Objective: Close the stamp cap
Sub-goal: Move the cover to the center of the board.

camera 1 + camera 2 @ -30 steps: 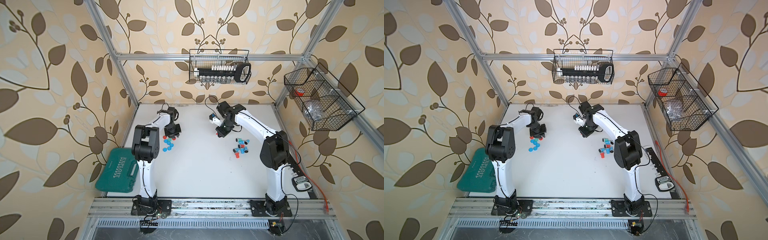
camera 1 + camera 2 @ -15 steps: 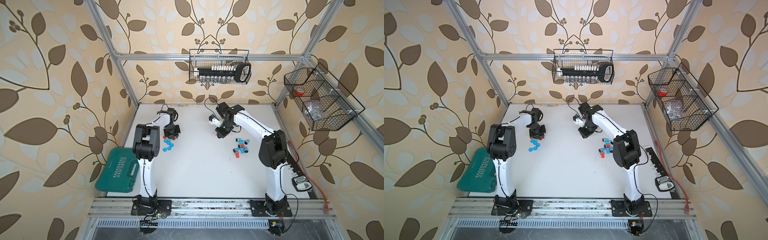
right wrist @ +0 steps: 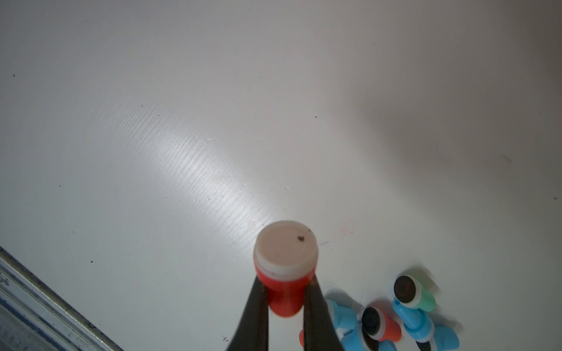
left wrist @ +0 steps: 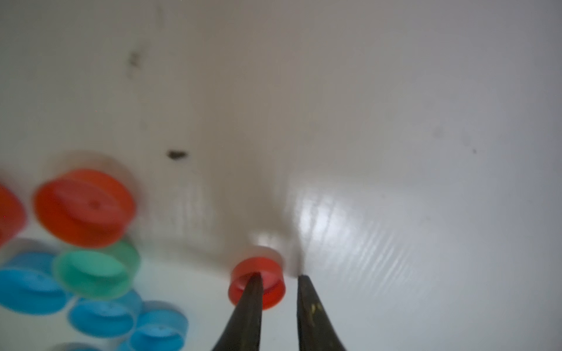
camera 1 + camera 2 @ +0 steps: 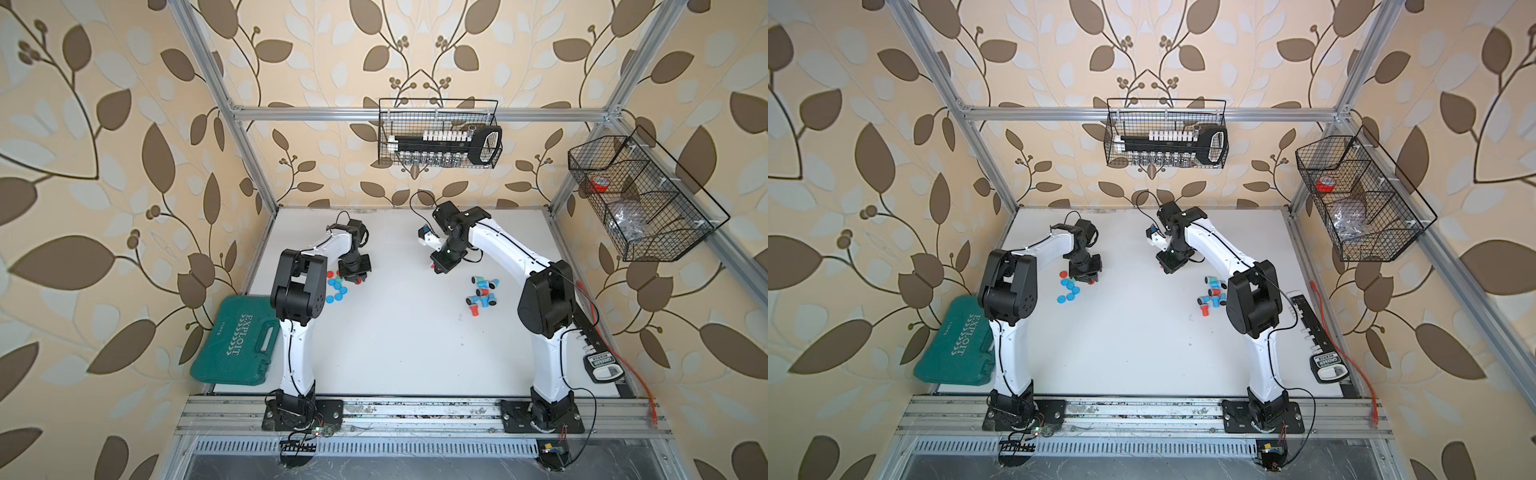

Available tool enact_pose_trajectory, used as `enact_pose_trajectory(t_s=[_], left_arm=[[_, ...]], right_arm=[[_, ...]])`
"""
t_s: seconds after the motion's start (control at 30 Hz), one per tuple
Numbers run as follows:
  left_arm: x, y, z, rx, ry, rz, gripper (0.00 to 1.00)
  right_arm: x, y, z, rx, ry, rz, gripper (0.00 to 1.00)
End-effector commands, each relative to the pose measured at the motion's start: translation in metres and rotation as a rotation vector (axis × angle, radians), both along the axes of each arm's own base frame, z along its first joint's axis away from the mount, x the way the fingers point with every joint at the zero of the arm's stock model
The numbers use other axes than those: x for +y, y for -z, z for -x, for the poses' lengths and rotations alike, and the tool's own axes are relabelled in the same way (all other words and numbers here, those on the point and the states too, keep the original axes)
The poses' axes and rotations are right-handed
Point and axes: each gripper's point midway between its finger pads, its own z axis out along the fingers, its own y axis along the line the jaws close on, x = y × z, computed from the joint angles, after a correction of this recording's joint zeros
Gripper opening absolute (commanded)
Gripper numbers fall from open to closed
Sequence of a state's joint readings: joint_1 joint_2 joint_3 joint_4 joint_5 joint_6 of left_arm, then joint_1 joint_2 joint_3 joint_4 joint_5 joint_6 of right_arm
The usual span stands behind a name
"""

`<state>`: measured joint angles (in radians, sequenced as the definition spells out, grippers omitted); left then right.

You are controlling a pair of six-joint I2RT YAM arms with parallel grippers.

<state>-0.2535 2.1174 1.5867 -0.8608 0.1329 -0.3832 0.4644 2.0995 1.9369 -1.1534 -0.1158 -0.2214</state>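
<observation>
- Small red round plastic cap (image 4: pixel 270 293) at left fingers (image 4: pixel 258 284), still apart, not pinching it: one tip over the cup, one outside. Resting on white tabletop (image 5: pixel 395 332). Just beside pile of loose blue, green and red caps (image 5: pixel 336 289).
- Holding red cylindrical stamp with white collar (image 3: pixel 286 249) in right fingers (image 3: pixel 262 293), clamped on the red barrel, pad face outward, clear above tabletop.
- Likely risk if closed on the wall: inner tip blocking the collar from seating in the cap, so jam or tilt on mating.
- Thin-wall pinch, if closed like this: cap pivoting or popping loose under push.
- Snagging neighbour caps on lift.
- Room: bare middle of tabletop between both arms, best spot for mating. Cluster of loose blue and red stamps (image 5: pixel 482 291) near right arm. Rear wall close behind both wrists. Green tool case (image 5: pixel 237 336) off left edge, well apart.
</observation>
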Motion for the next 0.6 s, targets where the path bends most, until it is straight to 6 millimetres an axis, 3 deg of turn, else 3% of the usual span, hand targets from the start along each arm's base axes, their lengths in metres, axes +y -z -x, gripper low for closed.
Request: enact_pose_trajectory(t_s=[0.0, 0.17, 0.27, 0.33, 0.57], left_arm=[[-0.043, 0.002, 0.033, 0.07, 0.053, 0.041, 0.23], [-0.104, -0.02, 0.051, 0.068, 0.108, 0.133, 0.23], [-0.128, -0.042, 0.052, 0.041, 0.126, 0.182, 0.23], [-0.128, -0.056, 0.046, 0.014, 0.116, 0.196, 0.25], [-0.096, -0.096, 0.023, -0.079, 0.081, 0.216, 0.32]], right_arm=[[-0.005, -0.012, 0.004, -0.003, 0.019, 0.005, 0.0], [-0.012, -0.021, 0.01, -0.018, 0.023, 0.024, 0.0], [-0.016, -0.024, 0.015, -0.017, 0.024, 0.033, 0.0], [-0.017, -0.025, 0.021, 0.0, 0.023, 0.032, 0.0], [-0.009, -0.019, 0.057, 0.144, 0.033, 0.008, 0.0]])
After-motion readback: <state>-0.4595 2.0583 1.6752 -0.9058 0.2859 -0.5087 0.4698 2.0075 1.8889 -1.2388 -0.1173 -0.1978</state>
